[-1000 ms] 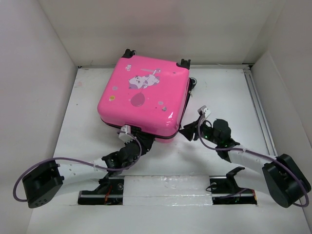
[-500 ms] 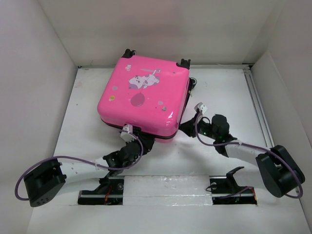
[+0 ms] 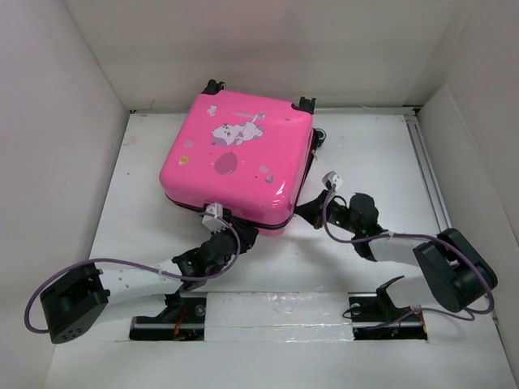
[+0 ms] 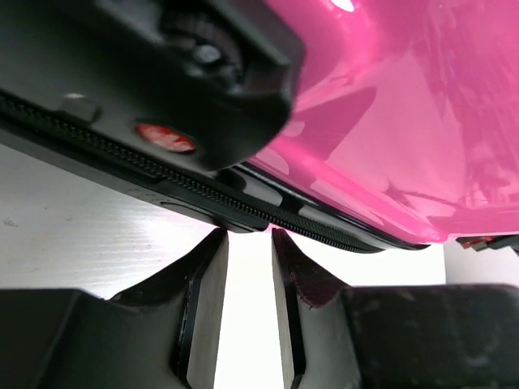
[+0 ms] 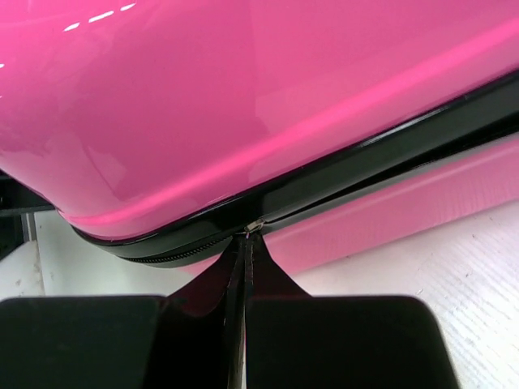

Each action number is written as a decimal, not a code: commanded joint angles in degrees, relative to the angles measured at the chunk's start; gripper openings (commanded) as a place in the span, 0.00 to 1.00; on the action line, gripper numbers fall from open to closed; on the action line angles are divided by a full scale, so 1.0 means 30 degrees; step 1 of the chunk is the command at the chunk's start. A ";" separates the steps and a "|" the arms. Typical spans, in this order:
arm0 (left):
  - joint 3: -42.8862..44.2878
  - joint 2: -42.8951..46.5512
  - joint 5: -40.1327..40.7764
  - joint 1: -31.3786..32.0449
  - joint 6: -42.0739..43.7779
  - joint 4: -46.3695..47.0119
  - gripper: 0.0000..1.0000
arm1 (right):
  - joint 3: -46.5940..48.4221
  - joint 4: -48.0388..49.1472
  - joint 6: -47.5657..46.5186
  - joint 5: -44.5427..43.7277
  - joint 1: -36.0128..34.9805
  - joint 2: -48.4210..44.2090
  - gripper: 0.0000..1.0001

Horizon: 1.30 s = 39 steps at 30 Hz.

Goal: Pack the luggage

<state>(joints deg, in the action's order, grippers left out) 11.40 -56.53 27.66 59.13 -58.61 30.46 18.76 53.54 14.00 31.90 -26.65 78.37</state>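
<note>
Pink suitcase point(image 3: 235, 162) is lying flat on the white desk point(image 3: 365, 154), lid up and cartoon print showing. It's sitting toward the far side, and its black wheels point(image 3: 306, 103) are pointing at the back wall.

Left hand point(image 4: 247, 235) is sitting at the near edge of the case with its fingers slightly apart. Bare desk is showing through the narrow gap and nothing is in between. The tips are reaching right up under the black zipper trim point(image 4: 324, 227), but I can't tell if they're touching it. A black housing point(image 4: 203, 81) with a red dot is blocking the upper left of the wrist view, and I can't make out what it is.

Right hand point(image 5: 246, 237) is working at the near right corner with its fingers pressed together. A small metal tab point(image 5: 253, 228) on the zipper line is sitting right at the tips; whether it's actually pinched is too small to tell. From above, that spot is in view.

I can't see how far the zipper is running closed, since both wrist views are cropping the seam.
</note>
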 commanded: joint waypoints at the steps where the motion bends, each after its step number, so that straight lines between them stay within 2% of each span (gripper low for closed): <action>1: 0.1384 -0.0372 0.0448 -0.0112 0.0872 0.1097 0.24 | -0.0246 0.2317 0.0781 -0.2544 -0.0722 -0.0951 0.00; 4: 0.2173 -0.1456 0.0943 -0.0112 0.1311 0.1740 0.23 | -0.0686 0.0180 0.1105 -0.4768 -0.2156 -0.2704 0.00; 8: 0.3109 -0.2918 0.1122 -0.0112 0.1812 0.2533 0.23 | -0.1621 -0.4882 0.1835 -0.8193 -0.4876 -0.5486 0.00; 12: 0.4401 -0.4063 0.1122 -0.0112 0.2279 0.2709 0.23 | -0.2181 -0.8252 0.2479 -0.9282 -0.6462 -0.8012 0.00; 16: 0.5310 -0.5264 0.0685 -0.0112 0.2659 0.3352 0.23 | -0.2358 -0.9874 0.3915 -1.0077 -0.8396 -0.9744 0.00; 18: 0.5865 -0.5968 0.0303 -0.0112 0.2864 0.3643 0.23 | -0.2358 -0.9877 0.4384 -1.0749 -0.9714 -0.9746 0.00; 21: 0.6772 -0.6934 -0.0517 -0.0112 0.3099 0.3849 0.23 | -0.1278 -0.8885 0.4940 -1.1627 -1.1122 -0.8082 0.00; 23: 0.7273 -0.7374 -0.1159 -0.0286 0.3304 0.3851 0.23 | -0.0458 -0.7775 0.5410 -1.2095 -1.1708 -0.5565 0.00; 26: 0.7773 -0.7989 -0.1893 -0.0287 0.3511 0.4232 0.21 | 0.1242 -0.6865 0.6637 -1.4874 -1.3143 -0.2691 0.00; 27: 0.7773 -0.7818 -0.2070 -0.0287 0.3511 0.4058 0.21 | 0.1535 -0.6860 0.6816 -1.6274 -1.3320 -0.2250 0.00; 30: 0.6723 -0.6214 -0.1491 0.0062 0.3511 0.2801 0.32 | 0.1714 -0.6655 0.6818 -1.7165 -1.3322 -0.1953 0.00; 31: 0.5703 -0.5567 -0.0761 0.0064 0.3511 0.1724 0.44 | 0.1714 -0.6887 0.6818 -1.7428 -1.3322 -0.2156 0.00; 33: 0.4672 -0.3957 0.0146 0.0238 0.3279 0.0489 0.57 | 0.1714 -0.7295 0.6644 -1.7633 -1.3322 -0.2419 0.00; 34: 0.4203 -0.2034 0.0735 0.0530 0.3277 -0.0156 0.62 | 0.1714 -0.7299 0.6642 -1.7867 -1.3322 -0.2421 0.00; 36: 0.3935 0.0025 0.2315 0.0970 0.3452 -0.3081 0.66 | 0.1538 -0.7473 0.6642 -1.7870 -1.3322 -0.2422 0.00; 37: 0.3935 0.2037 0.4150 0.1378 0.3452 -0.4165 0.66 | 0.1538 -0.7475 0.6642 -1.7870 -1.3322 -0.2422 0.00; 39: 0.4138 0.3894 0.5424 0.1382 0.3946 -0.6012 0.66 | 0.1538 -0.7475 0.6642 -1.7870 -1.3322 -0.2422 0.00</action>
<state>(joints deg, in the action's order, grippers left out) 23.18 -52.21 34.09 62.76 -48.64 20.23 22.90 32.99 32.16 -27.05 -63.86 71.22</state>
